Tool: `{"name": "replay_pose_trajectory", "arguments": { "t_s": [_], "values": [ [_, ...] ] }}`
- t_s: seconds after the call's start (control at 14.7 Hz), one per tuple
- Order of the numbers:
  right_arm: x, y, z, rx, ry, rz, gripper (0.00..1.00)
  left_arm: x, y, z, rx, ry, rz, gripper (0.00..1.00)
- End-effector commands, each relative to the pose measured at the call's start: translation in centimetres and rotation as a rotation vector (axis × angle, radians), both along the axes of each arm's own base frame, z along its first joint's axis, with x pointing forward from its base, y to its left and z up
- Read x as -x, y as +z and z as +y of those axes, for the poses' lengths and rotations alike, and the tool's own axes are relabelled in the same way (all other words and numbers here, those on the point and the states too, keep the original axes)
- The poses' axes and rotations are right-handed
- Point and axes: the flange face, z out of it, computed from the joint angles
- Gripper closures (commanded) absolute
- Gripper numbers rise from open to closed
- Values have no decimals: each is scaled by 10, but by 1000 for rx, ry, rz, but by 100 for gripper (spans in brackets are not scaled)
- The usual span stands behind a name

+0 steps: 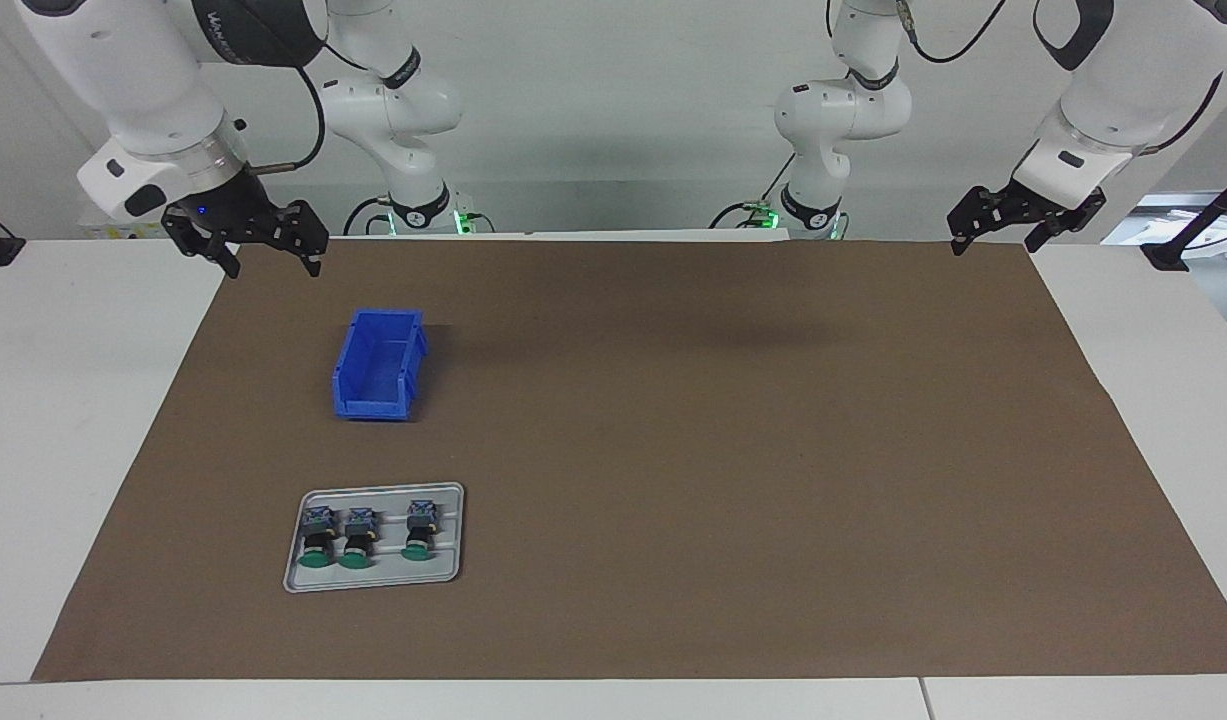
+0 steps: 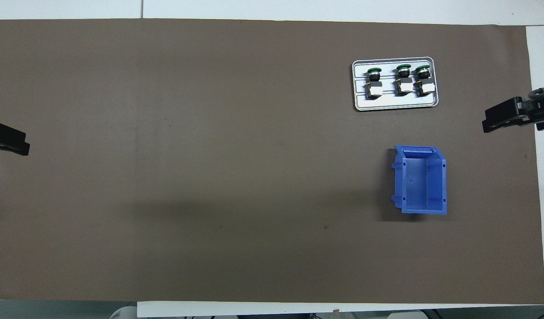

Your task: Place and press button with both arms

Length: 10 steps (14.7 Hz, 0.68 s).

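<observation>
Brown mat (image 1: 673,450) covers most of the white table (image 1: 73,400). Two white arms, both raised at the robots' end, both waiting.

Right gripper (image 1: 268,258) hangs over the mat's edge at the right arm's end, fingers spread, holding nothing. Left gripper (image 1: 1003,228) hangs over the mat's edge at the left arm's end, fingers also spread and empty.

One blue bin (image 1: 378,365), open top, nothing inside, sits on the mat toward the right arm's end.

One grey tray (image 1: 373,578) lies farther from the robots than the bin, well apart from it. On it: three green-capped push-buttons, lying on their sides, caps pointing away from the robots. Two lie close together, button A (image 1: 319,538) and button B (image 1: 357,540); button C (image 1: 418,532) lies a little apart.

Progress, as judged: nothing done yet. No button is lifted, placed or pressed. Remaining: pick one button off the tray, set it down (probably in or near the bin), then press its cap, both arms sharing the work.
</observation>
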Motion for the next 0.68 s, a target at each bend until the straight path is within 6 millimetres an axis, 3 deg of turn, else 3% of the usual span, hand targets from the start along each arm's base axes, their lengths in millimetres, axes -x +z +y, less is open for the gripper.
{"name": "replay_pose_trajectory", "arguments": {
  "t_s": [0.0,0.61],
  "values": [
    [-2,1,-3,7,10,1,1,7,8,4,8,22,-14,0],
    [2,-6,4,-8,34,9,1,-1,5,1,12,6,-53,1]
  ]
}}
